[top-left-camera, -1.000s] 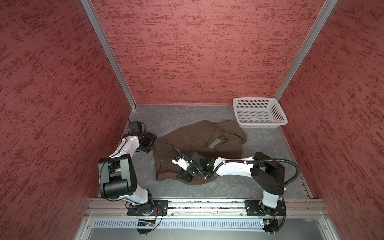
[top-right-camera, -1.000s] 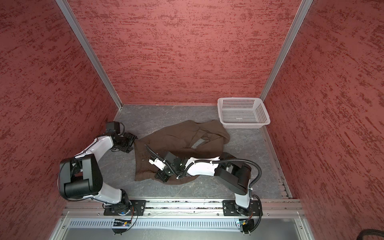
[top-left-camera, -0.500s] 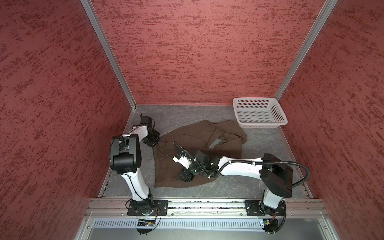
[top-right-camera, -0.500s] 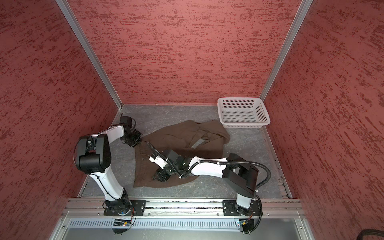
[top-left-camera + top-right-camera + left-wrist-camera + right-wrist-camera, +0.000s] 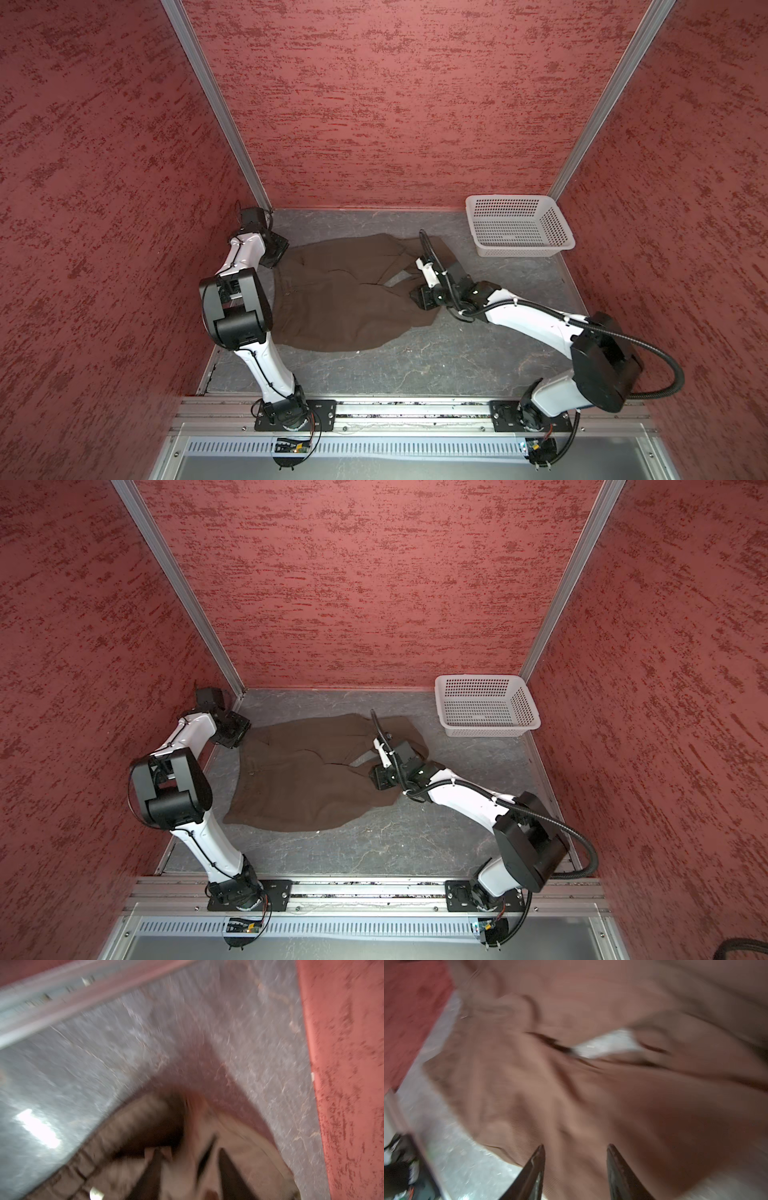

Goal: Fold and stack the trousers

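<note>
The dark brown trousers lie spread and creased on the grey floor. A small gap in the cloth shows the floor near their right side. My left gripper is at their far left corner. In the blurred left wrist view this gripper is open, its fingers apart over the cloth. My right gripper hovers above the right part of the trousers. In the right wrist view it is open, with only cloth below.
A white perforated basket stands empty in the far right corner. Red walls close in the left, back and right sides. A metal rail with both arm bases runs along the front edge.
My right gripper has moved right and farther back across the trousers and opened wider. The cloth now lies flatter and wider. My left gripper has moved back toward the far left corner.
</note>
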Controlling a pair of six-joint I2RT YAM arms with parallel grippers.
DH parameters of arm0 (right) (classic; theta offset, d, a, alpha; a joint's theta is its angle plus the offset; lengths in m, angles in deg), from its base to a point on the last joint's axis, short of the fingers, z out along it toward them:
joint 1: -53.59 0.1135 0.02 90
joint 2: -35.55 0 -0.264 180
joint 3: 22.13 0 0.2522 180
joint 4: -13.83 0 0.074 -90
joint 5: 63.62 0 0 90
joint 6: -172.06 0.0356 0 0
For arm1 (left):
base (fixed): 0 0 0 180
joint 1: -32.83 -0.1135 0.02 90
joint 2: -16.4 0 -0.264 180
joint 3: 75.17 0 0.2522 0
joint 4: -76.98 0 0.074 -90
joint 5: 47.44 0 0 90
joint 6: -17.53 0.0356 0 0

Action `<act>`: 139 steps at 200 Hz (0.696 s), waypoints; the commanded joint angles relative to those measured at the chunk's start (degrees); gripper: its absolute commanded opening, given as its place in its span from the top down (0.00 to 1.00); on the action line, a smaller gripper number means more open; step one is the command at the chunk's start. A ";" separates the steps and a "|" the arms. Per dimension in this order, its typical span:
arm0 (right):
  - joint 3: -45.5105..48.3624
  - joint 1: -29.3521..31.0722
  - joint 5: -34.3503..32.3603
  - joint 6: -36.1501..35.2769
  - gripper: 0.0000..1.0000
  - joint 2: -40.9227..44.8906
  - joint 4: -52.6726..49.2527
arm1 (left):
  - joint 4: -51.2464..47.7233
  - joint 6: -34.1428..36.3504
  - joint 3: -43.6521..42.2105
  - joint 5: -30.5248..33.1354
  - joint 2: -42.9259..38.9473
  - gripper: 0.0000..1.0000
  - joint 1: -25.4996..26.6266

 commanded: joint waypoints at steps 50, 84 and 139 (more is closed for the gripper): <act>8.26 -14.60 3.71 8.80 0.46 4.18 0.00 | -5.41 5.63 1.94 4.28 -9.06 0.25 17.71; 7.29 -15.49 13.72 11.07 0.43 0.03 9.02 | -5.86 6.82 -2.61 4.77 -15.54 0.25 29.63; 6.23 -13.67 20.50 19.03 0.45 -10.46 23.19 | 1.21 1.18 -20.98 1.13 -25.59 0.22 38.37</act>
